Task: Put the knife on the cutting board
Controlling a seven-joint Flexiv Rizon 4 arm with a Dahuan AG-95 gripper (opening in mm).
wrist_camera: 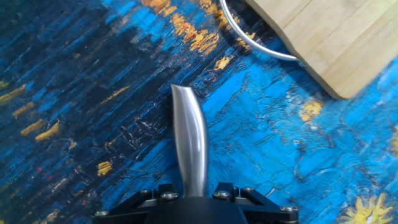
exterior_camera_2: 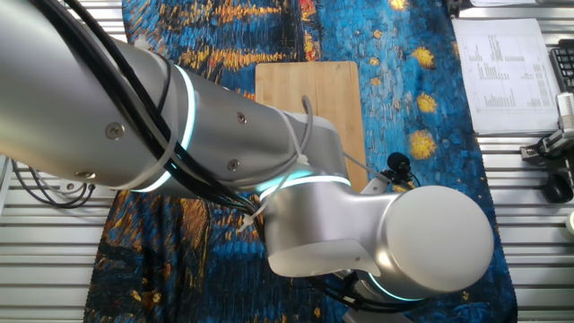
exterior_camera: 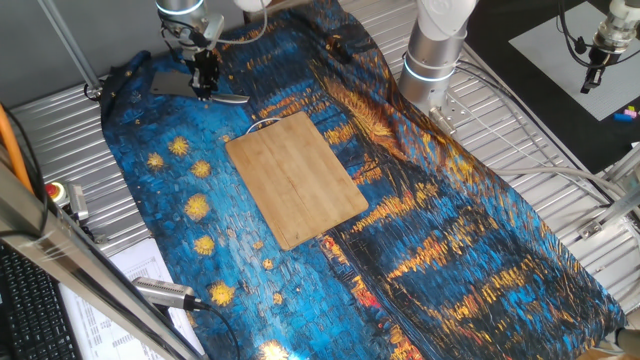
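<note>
The knife (exterior_camera: 172, 83) lies on the blue painted cloth at the far left, its grey blade pointing left and its silvery handle (exterior_camera: 233, 98) pointing right. My gripper (exterior_camera: 205, 90) comes straight down on it where blade meets handle, its jaws closed against both sides. In the hand view the handle (wrist_camera: 189, 140) runs up from between the jaws, and the blade is hidden under the hand. The cutting board (exterior_camera: 297, 178) lies flat just right of and nearer than the knife, with its wire loop (exterior_camera: 262, 125) towards the knife. The board's corner (wrist_camera: 336, 43) and loop (wrist_camera: 249, 42) show in the hand view.
The blue and orange cloth (exterior_camera: 450, 230) covers the table. The arm's base (exterior_camera: 435, 55) stands at the back right of the board. The arm (exterior_camera_2: 224, 135) hides much of the other fixed view, where part of the board (exterior_camera_2: 309, 94) shows. Papers (exterior_camera: 140, 275) lie at the near left.
</note>
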